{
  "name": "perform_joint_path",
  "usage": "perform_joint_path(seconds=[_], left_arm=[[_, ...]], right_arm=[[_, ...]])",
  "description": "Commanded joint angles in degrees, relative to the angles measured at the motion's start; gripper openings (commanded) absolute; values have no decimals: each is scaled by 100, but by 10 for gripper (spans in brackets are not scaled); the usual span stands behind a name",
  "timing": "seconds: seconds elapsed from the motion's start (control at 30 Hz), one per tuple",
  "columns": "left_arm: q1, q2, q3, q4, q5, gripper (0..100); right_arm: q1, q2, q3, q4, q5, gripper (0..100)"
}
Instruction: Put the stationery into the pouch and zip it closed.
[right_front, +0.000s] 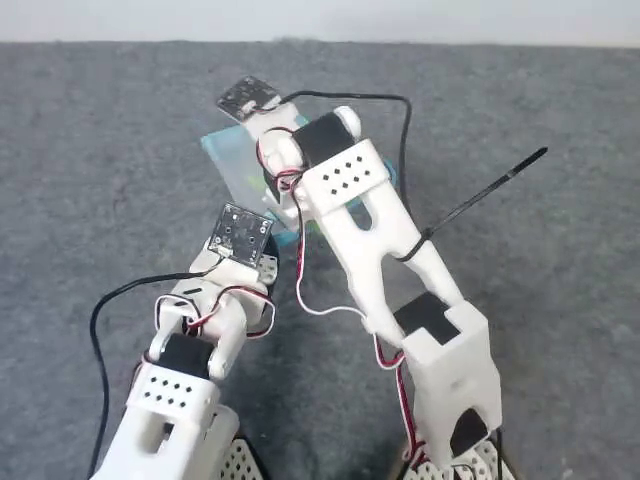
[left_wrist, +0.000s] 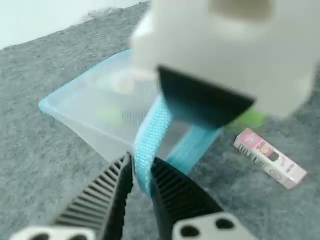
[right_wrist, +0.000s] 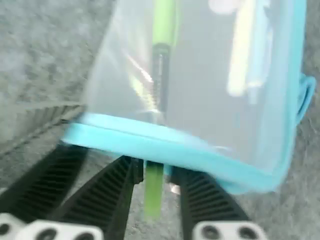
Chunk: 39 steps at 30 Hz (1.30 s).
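Currently the blue edge trim of the pouch (left_wrist: 95, 107) is clamped by the left end effector (left_wrist: 141, 165); a green pen (right_wrist: 154, 195), partway inside the pouch ahead, is gripped by the right end effector (right_wrist: 154, 172).

Glossy translucent plastic pouch (left_wrist: 85, 97), woven cloth trim (left_wrist: 150, 132), smooth green pen (right_wrist: 154, 192), fuzzy matt carpet (right_front: 100, 150)

Soft, even light falls from above on my grey table (right_front: 100, 150), and the shadows beneath my white arms (right_front: 400, 260) are faint and short. In my right wrist view pale glare streaks the clear pouch (right_wrist: 200, 75). The wall (right_front: 320, 18) behind is washed out bright.
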Motion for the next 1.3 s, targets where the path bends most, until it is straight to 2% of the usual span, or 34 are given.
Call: perform_joint_path(seconds=[0.0,0.1,0.23,0.33,0.53,0.7,0.83,0.97,1.27], left_arm=[[149,9,-154,53,-105,11],[70,9,-154,44,-88,11],[-431,9,-189,-114,-79,11],[-703,9,-171,-246,-79,11],[-791,9,-171,-246,-79,11],[-791,9,-163,-246,-79,11],[-800,9,-119,-211,-79,11],[-1081,9,-75,-246,-97,11],[-1090,18,-57,-229,-88,11]], right_arm=[[-75,-154,-440,207,-18,217],[57,-198,-431,215,-35,199],[418,-760,0,224,-26,188],[593,-1534,782,207,35,188],[646,-3398,3015,-163,167,188],[681,-4602,5749,-1464,193,188],[813,-4866,7490,-2624,193,188],[1024,-4866,8246,-3424,158,188],[1218,-4857,9266,-4927,-79,188]])
